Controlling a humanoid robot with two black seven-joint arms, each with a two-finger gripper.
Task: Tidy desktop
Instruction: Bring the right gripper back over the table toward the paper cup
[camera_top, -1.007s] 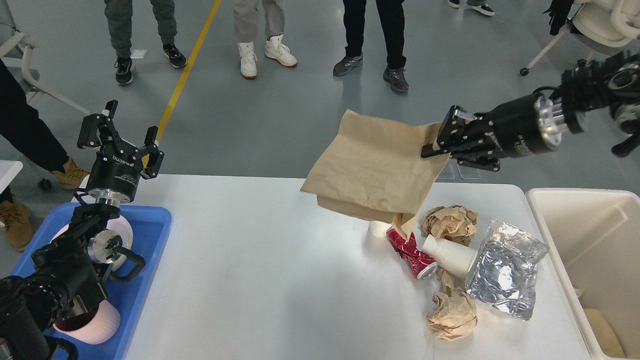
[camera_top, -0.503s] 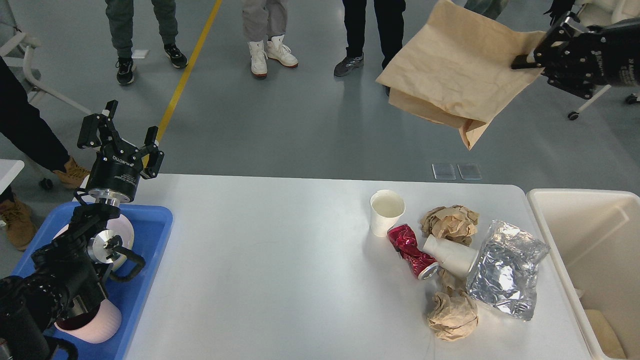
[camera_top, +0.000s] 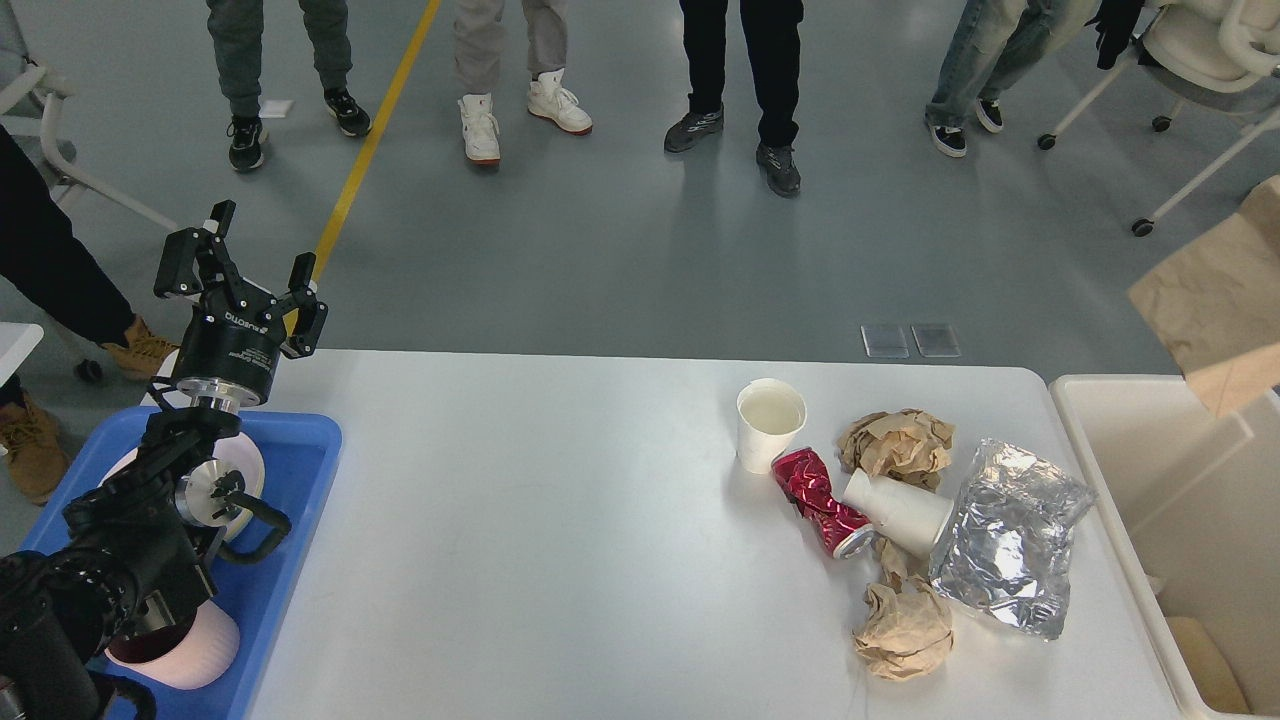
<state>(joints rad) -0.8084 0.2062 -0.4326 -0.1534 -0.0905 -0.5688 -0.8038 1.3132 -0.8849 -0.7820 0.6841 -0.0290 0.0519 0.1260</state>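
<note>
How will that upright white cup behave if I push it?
The cup is tall and narrow, looks empty and probably paper, so likely light and apt to tip. Tipped, it would probably roll in a curve. The red can lies close beside it.

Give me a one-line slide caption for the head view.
Flat brown paper bag above cream bin; open left pincer idle beside white desktop.

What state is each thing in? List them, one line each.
Left gripper: fingers open, empty, raised above the blue tray.
Upright paper cup: standing, mouth up.
Second white cup: lying on its side.
Red can: crushed, lying down.
Paper wads: crumpled.
Foil bag: wrinkled, lying flat.
Brown paper bag: in the air over the cream bin.
Desktop: still littered.
Right gripper: out of view.
</note>
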